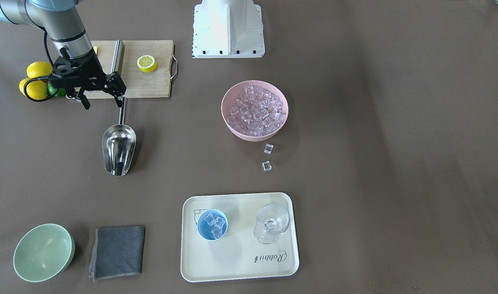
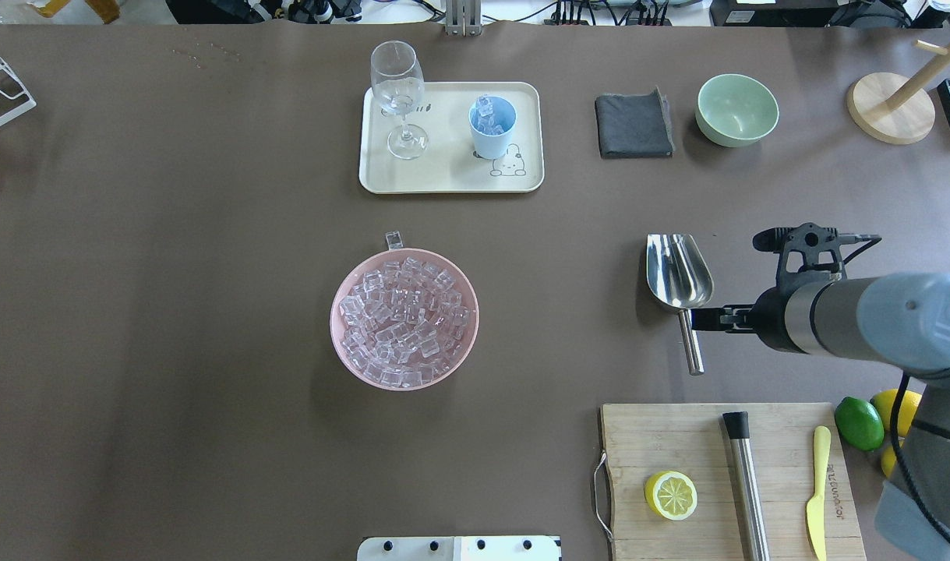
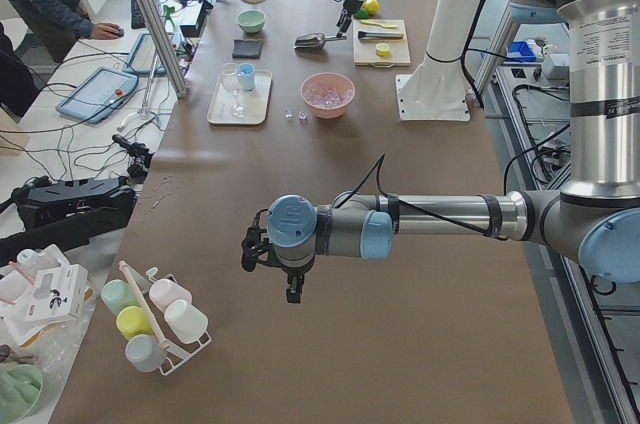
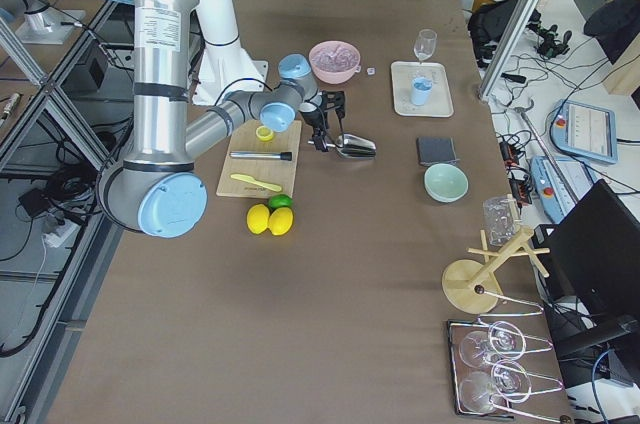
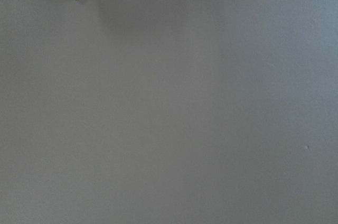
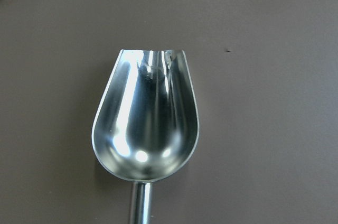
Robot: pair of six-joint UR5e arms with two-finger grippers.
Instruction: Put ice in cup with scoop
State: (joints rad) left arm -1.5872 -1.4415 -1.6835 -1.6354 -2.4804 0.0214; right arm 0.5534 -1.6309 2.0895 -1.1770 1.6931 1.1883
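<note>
The steel scoop (image 1: 119, 147) lies empty on the table, its rod handle pointing at the cutting board; the right wrist view shows its bare trough (image 6: 146, 123). My right gripper (image 1: 103, 103) hovers over the handle end, open, one fingertip right beside the rod and nothing held. Ice (image 1: 255, 110) fills a pink bowl (image 1: 232, 130), and two loose cubes (image 1: 267, 157) lie on the table just past it. The light-blue cup (image 1: 212, 224) stands on a cream tray (image 1: 240, 261) with several cubes inside. My left gripper (image 3: 291, 289) hangs far off over bare table; I cannot tell its state.
A stemmed glass (image 1: 272, 222) stands on the tray beside the cup. A grey cloth (image 1: 118, 252) and a pale green bowl (image 1: 43, 252) lie beyond the scoop. The cutting board (image 1: 146, 77) holds a lemon half, a steel cylinder and a knife; lemons and a lime (image 1: 36, 81) sit beside it.
</note>
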